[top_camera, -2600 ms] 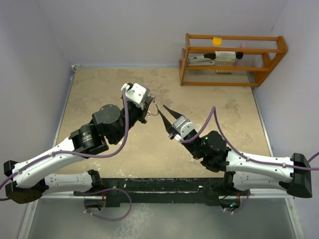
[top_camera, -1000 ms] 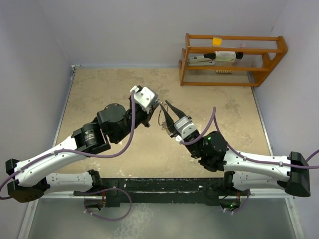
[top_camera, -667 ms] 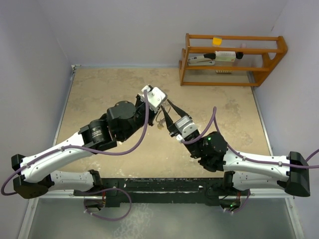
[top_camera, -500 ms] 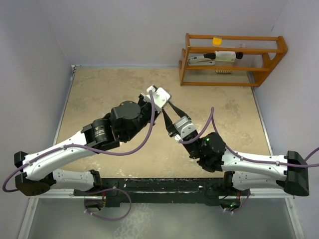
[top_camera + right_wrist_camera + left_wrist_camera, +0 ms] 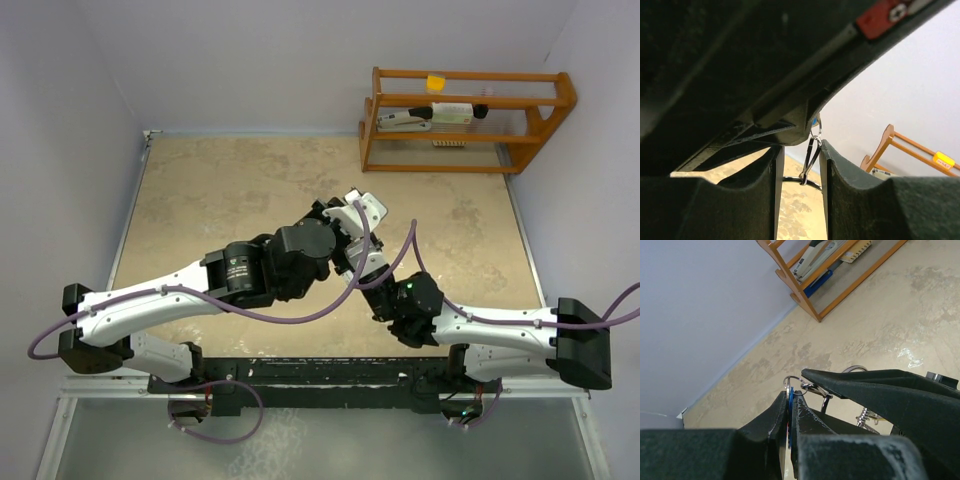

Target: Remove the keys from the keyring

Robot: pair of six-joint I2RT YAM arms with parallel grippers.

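My left gripper (image 5: 790, 396) is shut on the blue-headed key (image 5: 789, 407), seen edge-on between its fingers. A small silver keyring (image 5: 790, 382) sticks out above the fingertips, linked to a metal clasp (image 5: 816, 389) and a larger ring (image 5: 855, 369). My right gripper (image 5: 800, 146) is open, with the clasp (image 5: 810, 155) hanging between its fingers against the right one. The small ring (image 5: 816, 131) and larger ring (image 5: 801, 182) show there too. In the top view the left gripper (image 5: 350, 218) lies over the right gripper (image 5: 356, 252), and the keys are hidden.
A wooden rack (image 5: 465, 120) with small items stands at the back right of the table; it also shows in the left wrist view (image 5: 812, 275). Walls close the table at the left, back and right. A coiled metal piece (image 5: 866, 416) hangs below the right finger.
My left arm has swung right and forward, carrying the key bunch over and onto the right gripper. The right gripper has edged slightly left, still open.
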